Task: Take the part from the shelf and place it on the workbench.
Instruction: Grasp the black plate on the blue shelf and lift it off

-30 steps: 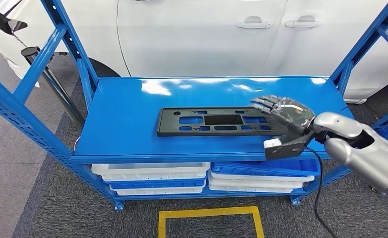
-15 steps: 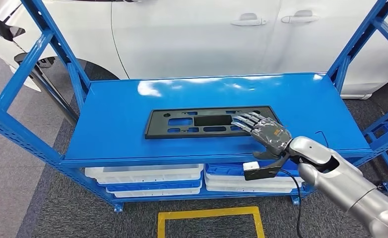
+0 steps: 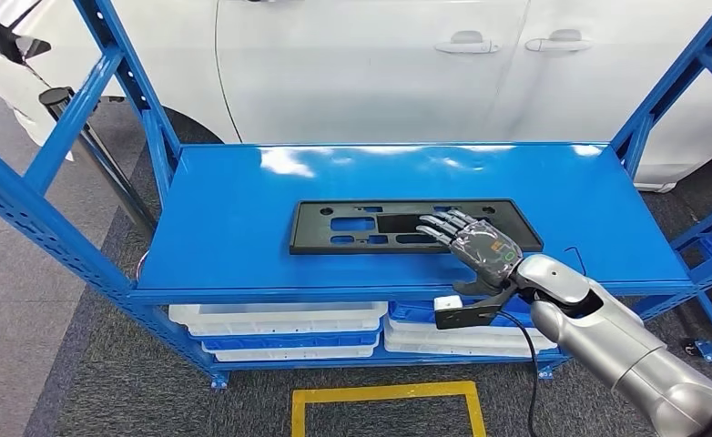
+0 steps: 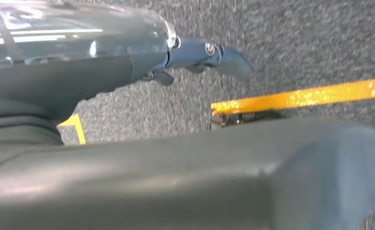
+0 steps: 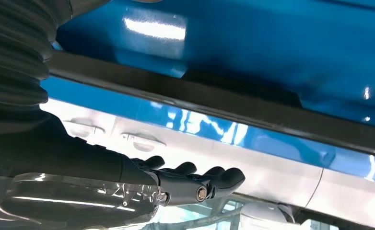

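Head view, nearest first: the yellow taped floor rectangle [image 3: 387,401] lies at six o'clock on grey carpet, and the silver right arm comes up from about five o'clock. Above it, under the shelf, sit stacked white and blue plastic trays [image 3: 284,328]. The right hand [image 3: 475,244] reaches over the front edge of the glossy blue metal shelf [image 3: 225,246], fingers [image 3: 439,226] spread and extended flat, palm down, over the right half of the flat black rectangular plastic part with cut-out slots [image 3: 352,226]. It grips nothing yet — I judge the flat pose is meant to press or slide the thin panel, which offers little to pinch while lying flush. Whether the fingertips actually touch the part, I cannot tell.

The part rests flat near the middle of the shelf, its long axis running nine o'clock to three o'clock, parallel to the shelf's front edge, its slotted face up.

Left wrist view shows the left hand [image 4: 195,52] hanging above the carpet; whether its fingers are spread or curled, I cannot tell.

Farthest, at twelve o'clock, stands a white car body with door handles [image 3: 371,64].
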